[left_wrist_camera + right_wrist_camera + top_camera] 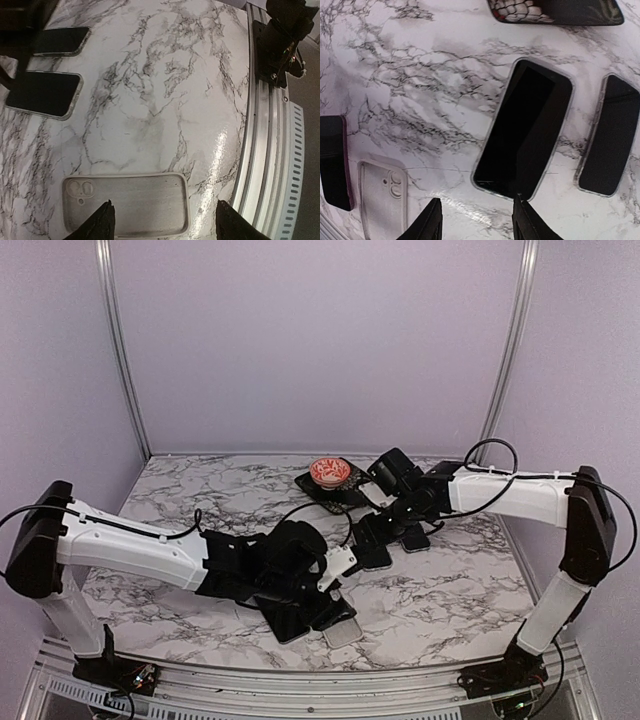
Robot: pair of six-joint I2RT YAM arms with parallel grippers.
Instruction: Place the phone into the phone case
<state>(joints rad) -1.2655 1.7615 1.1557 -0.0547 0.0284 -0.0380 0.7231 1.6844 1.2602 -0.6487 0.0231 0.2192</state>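
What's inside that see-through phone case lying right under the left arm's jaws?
Nothing: the clear case lies empty, with only its camera cutout showing at one end. One of the jaws covers a corner of the case, so that bit cannot be seen.

Both arms [130, 545] — white shells, black joints [35, 540], thin black cables [492, 441].

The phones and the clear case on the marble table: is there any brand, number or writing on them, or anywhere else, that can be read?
No text can be read in any view.
On the clear case: nothing, only a camera cutout.
On the central phone and the edge phone: dark screens, no logo showing.
On the bowl: a red and white pattern, too small to tell any lettering.
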